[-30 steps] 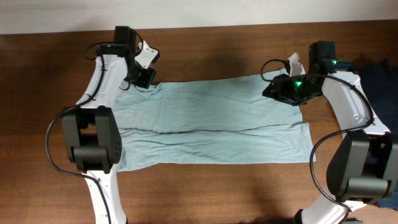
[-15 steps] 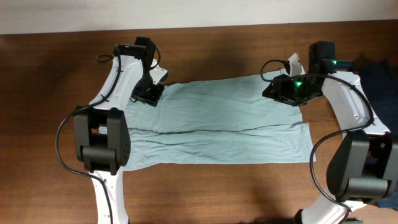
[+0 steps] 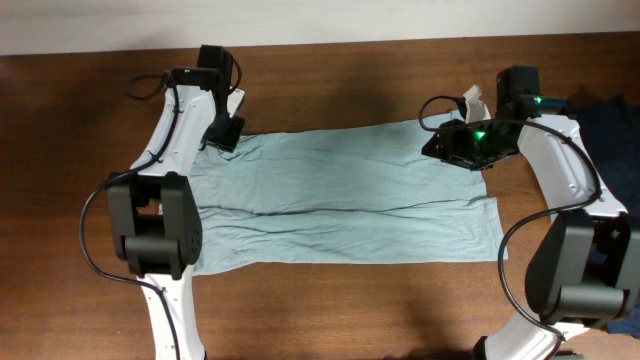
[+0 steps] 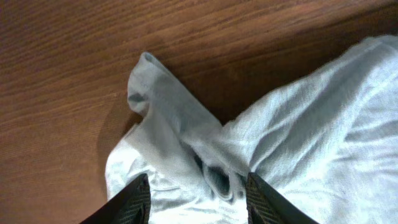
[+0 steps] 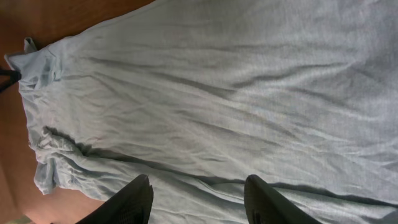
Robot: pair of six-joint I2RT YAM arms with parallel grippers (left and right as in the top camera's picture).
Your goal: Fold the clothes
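From overhead, the shirt (image 3: 340, 200) lay spread flat on the tabletop (image 3: 340, 310), its long axis running left to right between the two arms. The end by the right arm finished in a straight edge. The end by the left arm was about as wide, with a flap at each corner. No collar could be made out from there. The left gripper (image 3: 222, 132) sat at the shirt's far left corner and the right gripper (image 3: 448, 145) over its far right corner. In this view neither pair of jaws could be read. A dark cloth (image 3: 605, 115) lay beyond the shirt's right end, apart from it.

The left wrist view gave what the overhead hid. The jaws were spread, and a raised, rumpled fold of the shirt stood between the fingers (image 4: 134, 200) without being pinched. A narrow flap of the shirt ran away from that fold onto bare wood.

The right wrist view looked along the shirt's whole length. Its creases ran lengthwise, and the far end was bunched at one corner and folded at the other. Here too the jaws were spread, with the fingers (image 5: 264, 202) above smooth cloth and gripping nothing.
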